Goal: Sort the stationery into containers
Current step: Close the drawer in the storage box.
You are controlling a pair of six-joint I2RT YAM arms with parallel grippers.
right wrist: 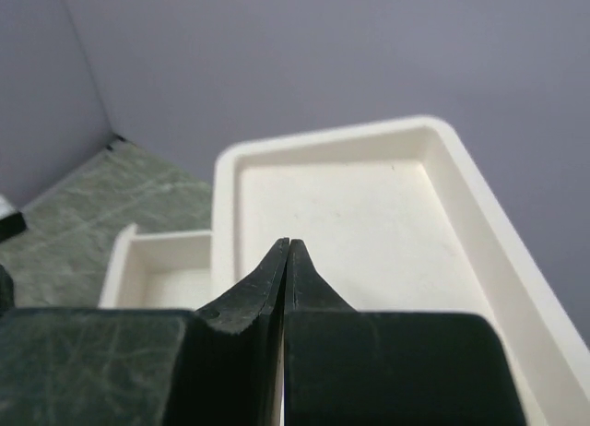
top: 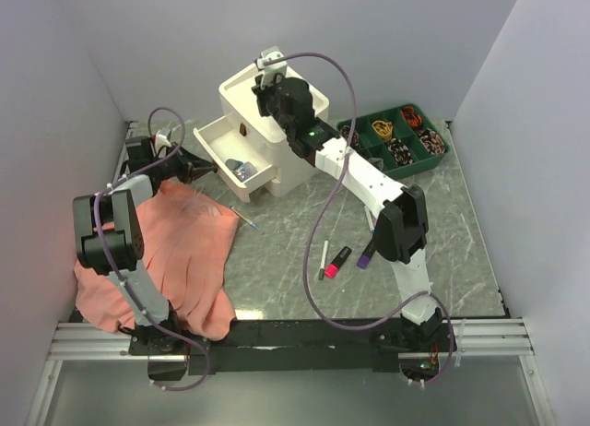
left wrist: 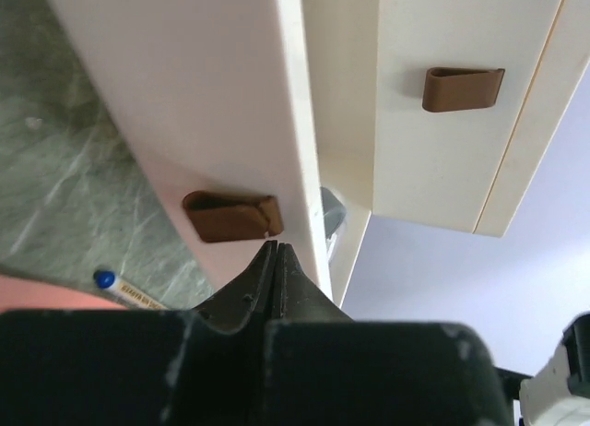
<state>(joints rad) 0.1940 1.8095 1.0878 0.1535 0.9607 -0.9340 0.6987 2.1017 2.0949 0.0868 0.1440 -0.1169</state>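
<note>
- Our left fingers [left wrist: 263, 277] are pressed shut with nothing between them. Their tips are at the brown handle [left wrist: 230, 216] of the pulled-out drawer [top: 221, 149], and we cannot tell whether they touch it.
- Our right fingers [right wrist: 267, 277] are closed and empty over the recessed top [right wrist: 369, 205] of the cream cabinet [top: 277, 131].
- On the bench [top: 424, 223] lie a pink highlighter [top: 338, 262], a purple highlighter [top: 367, 254], a green-capped marker [top: 324, 260] and a thin pen [top: 247, 220] beside the salmon cloth [top: 175, 251].
</note>
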